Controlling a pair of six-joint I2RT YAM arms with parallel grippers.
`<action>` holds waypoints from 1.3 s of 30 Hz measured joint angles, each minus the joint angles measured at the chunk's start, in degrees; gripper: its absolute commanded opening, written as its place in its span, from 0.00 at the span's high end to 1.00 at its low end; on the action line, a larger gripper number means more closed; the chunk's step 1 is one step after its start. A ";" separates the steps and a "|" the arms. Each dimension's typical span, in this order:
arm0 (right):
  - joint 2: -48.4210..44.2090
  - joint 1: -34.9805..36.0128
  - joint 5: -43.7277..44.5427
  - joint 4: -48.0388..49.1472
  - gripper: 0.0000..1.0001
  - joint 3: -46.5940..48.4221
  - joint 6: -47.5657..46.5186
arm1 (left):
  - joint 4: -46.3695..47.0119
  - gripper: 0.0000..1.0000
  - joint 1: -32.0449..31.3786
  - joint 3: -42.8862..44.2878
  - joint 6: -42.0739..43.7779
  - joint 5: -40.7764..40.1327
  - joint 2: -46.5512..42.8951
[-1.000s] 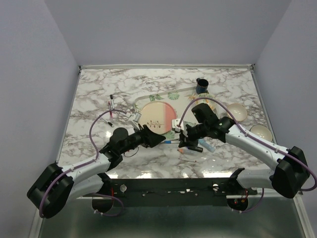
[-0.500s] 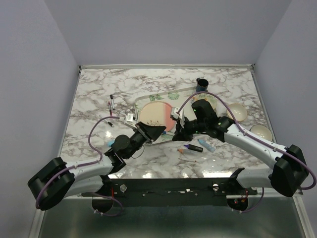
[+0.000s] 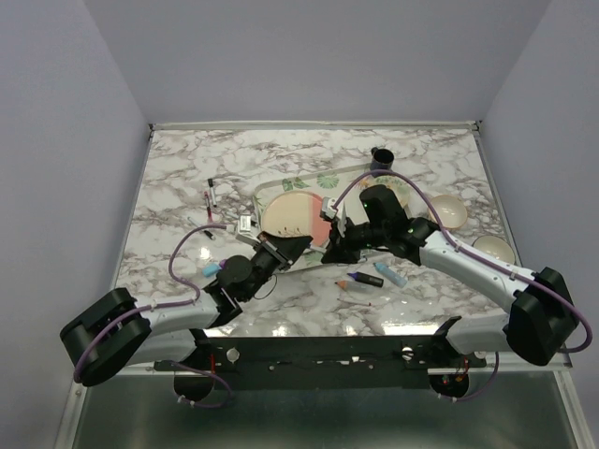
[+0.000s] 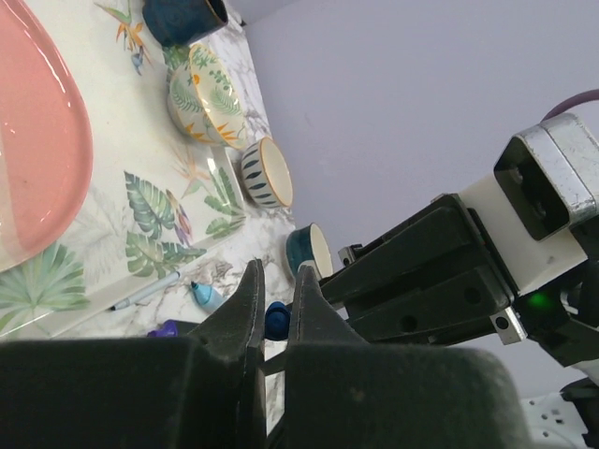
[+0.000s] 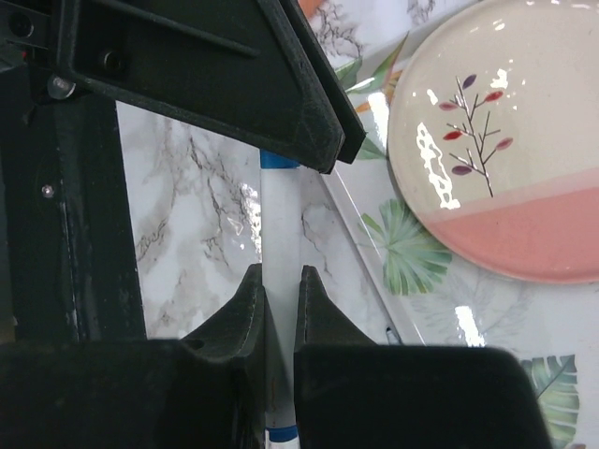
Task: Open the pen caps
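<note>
My right gripper [image 5: 279, 276] is shut on the white barrel of a pen [image 5: 279, 234] and holds it above the marble table. The pen's blue cap [image 4: 275, 320] is pinched between the fingers of my left gripper [image 4: 279, 281], which is shut on it. In the top view the left gripper [image 3: 301, 245] and right gripper [image 3: 329, 245] meet tip to tip at the near edge of the tray [image 3: 271, 190]. More pens lie on the table: a purple highlighter [image 3: 360, 280], a light-blue one [image 3: 390, 273] and thin markers [image 3: 210, 196] at the left.
A pink and cream plate [image 3: 292, 213] sits on the leaf-patterned tray. A dark cup [image 3: 382, 159] stands on the tray's back right corner, and two bowls [image 3: 451, 211] [image 3: 493, 250] are at the right. A small light-blue piece [image 3: 213, 268] lies near the left arm.
My left gripper's jaws have closed onto the blue cap. The right gripper has carried the pen up from the table toward the tray edge, and the left arm followed.
</note>
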 measured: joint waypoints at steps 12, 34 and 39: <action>2.36 0.13 -1.73 -3.06 1.00 2.23 -2.54 | -27.34 1.00 1.75 -9.22 -7.19 -22.43 -47.58; 1.36 -23.10 13.11 -25.66 0.92 1.01 -23.34 | -74.40 1.00 27.47 10.56 16.79 -14.40 -24.79; 3.65 -27.43 14.32 -27.10 0.88 0.44 -23.91 | -72.50 1.00 34.32 10.56 19.50 -6.67 -16.83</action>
